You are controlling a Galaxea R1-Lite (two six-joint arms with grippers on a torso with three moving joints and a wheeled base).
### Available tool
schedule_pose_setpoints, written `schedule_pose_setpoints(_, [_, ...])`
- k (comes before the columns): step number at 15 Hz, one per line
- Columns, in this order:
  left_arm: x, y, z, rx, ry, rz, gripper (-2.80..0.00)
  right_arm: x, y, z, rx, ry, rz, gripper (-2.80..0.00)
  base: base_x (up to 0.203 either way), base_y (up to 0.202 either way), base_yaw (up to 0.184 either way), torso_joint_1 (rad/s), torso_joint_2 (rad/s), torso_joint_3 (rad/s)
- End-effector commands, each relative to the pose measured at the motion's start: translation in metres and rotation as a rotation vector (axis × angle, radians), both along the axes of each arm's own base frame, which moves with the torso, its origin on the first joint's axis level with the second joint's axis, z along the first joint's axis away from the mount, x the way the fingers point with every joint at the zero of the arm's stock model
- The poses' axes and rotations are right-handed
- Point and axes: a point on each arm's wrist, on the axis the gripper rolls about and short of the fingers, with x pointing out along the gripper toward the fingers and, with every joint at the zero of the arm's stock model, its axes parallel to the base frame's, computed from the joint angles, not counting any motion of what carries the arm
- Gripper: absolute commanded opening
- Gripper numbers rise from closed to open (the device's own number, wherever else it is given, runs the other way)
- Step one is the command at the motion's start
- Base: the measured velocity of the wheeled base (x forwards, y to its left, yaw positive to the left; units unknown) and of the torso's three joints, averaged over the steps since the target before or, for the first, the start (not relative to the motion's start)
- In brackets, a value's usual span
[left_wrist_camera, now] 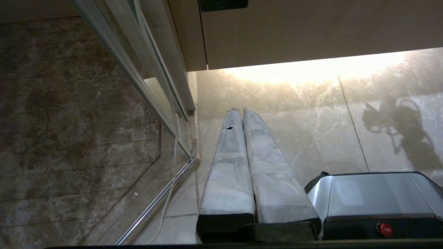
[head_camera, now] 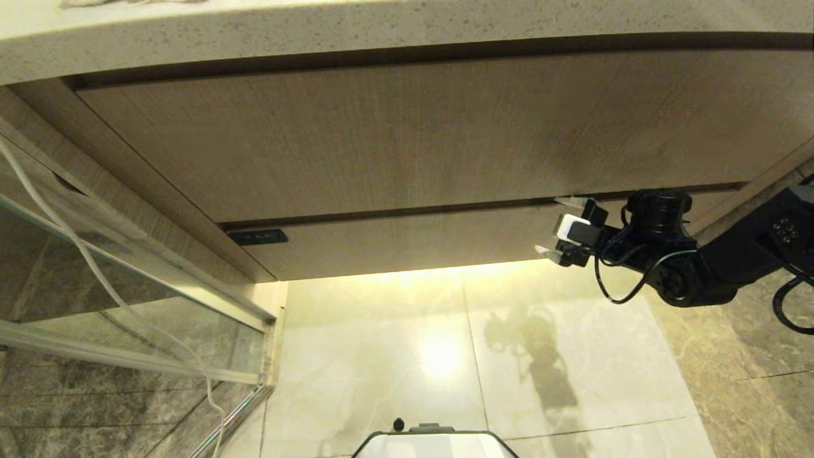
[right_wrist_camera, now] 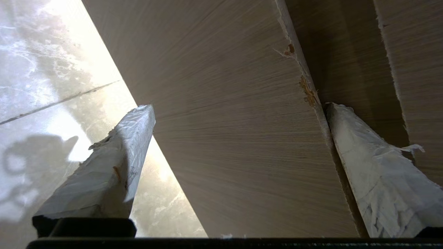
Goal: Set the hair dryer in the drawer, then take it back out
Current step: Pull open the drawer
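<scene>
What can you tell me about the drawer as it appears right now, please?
The drawer is shut: a narrow beige wood-grain front under a taller panel, with a small black tag at its left end. Its upper edge looks chipped in the right wrist view. The open right hand straddles its right part, one finger at the top gap, one below.

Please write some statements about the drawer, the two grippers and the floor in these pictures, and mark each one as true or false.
1. The drawer is shut. True.
2. The right gripper is open, one finger above the drawer front and one below it. True.
3. The hair dryer is held in the right gripper. False: nothing is between its fingers but the drawer front, and no hair dryer is in view.
4. The left gripper is open at the drawer. False: it is shut and hangs over the floor, away from the drawer.
5. A small black tag sits at the left end of the drawer front. True.
</scene>
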Motion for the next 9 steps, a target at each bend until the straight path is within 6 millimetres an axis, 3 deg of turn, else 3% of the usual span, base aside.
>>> schedule_pose_setpoints(1, [0.0001, 0.0, -0.0004, 0.0, 0.001, 0.0, -2.8, 0.0019, -0.0009, -0.0084, -0.01, 0.023, -0.019, 0.0, 0.0, 0.0, 0.0, 0.0, 0.0, 0.0])
schedule_pose_setpoints(5, [0.0001, 0.0, -0.0004, 0.0, 0.001, 0.0, -2.8, 0.0003, -0.0054, -0.0182, -0.049, 0.144, -0.17, 0.0, 0.0, 0.0, 0.0, 0.0, 0.0, 0.0])
schedule_pose_setpoints(9, [0.0001, 0.0, -0.0004, 0.0, 0.001, 0.0, -2.8, -0.0063, -0.0086, -0.0175, -0.067, 0.214, -0.214, 0.0, 0.0, 0.0, 0.0, 0.0, 0.0, 0.0])
